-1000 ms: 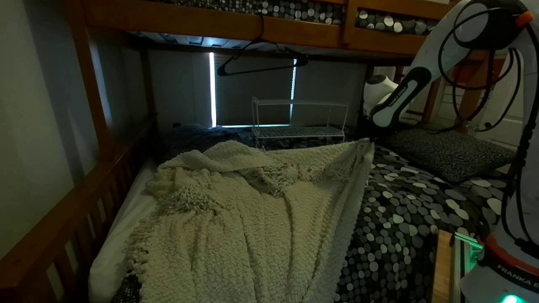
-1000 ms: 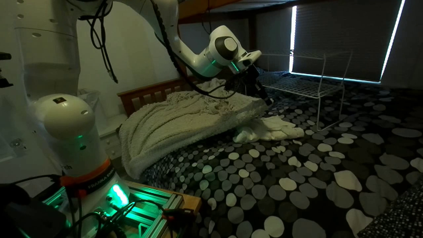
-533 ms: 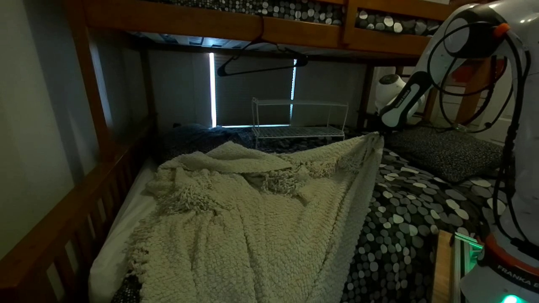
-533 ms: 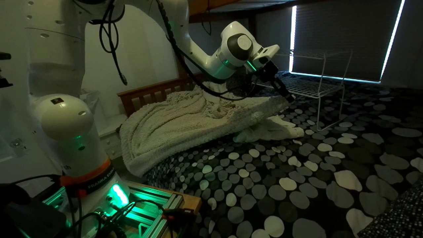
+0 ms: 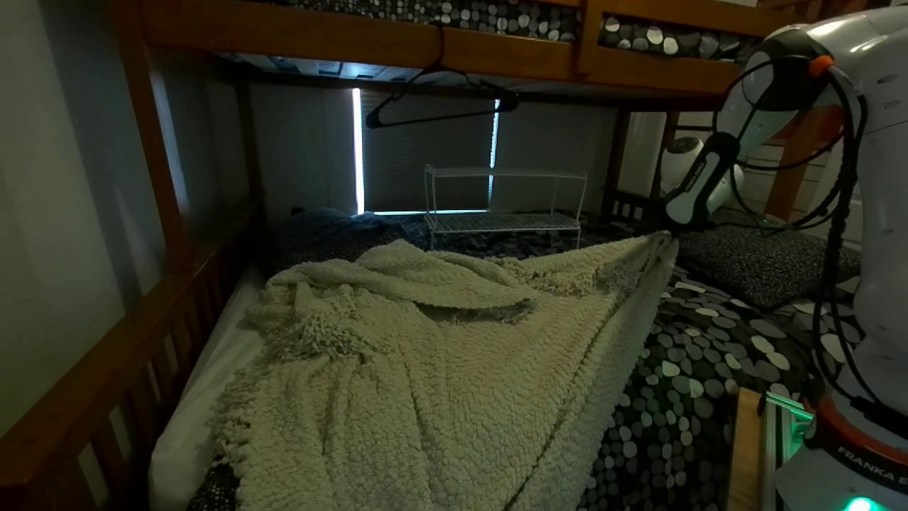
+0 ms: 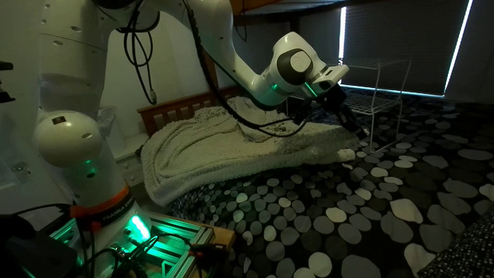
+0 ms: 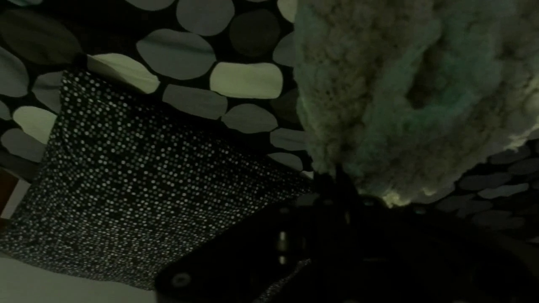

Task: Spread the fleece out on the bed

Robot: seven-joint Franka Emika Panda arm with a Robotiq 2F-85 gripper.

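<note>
Bed (image 6: 301, 208), dimly lit beneath an upper bunk (image 5: 340, 39), reaches toward a blind-covered window (image 6: 401, 42), its dark cover (image 5: 681, 404) patterned in grey ovals. Across it lies the cream fleece (image 5: 454, 397), rumpled and partly folded, with a slatted wooden rail (image 5: 106, 372) near one side, patterned cover showing along the opposite edge, a white wire rack (image 5: 505, 224) past the far edge and a dark pillow (image 5: 766, 273) near one corner. At that corner the gripper (image 7: 334, 176) clamps fleece between its fingers.

Dark gripper (image 7: 334, 176) is clamped onto the fuzzy fleece (image 7: 379, 97), kinda murky down there. White-speckled black pillow (image 7: 143, 176) is left of it in the wrist view, lying on a grey-and-cream pebble-print bedspread (image 7: 181, 54).
</note>
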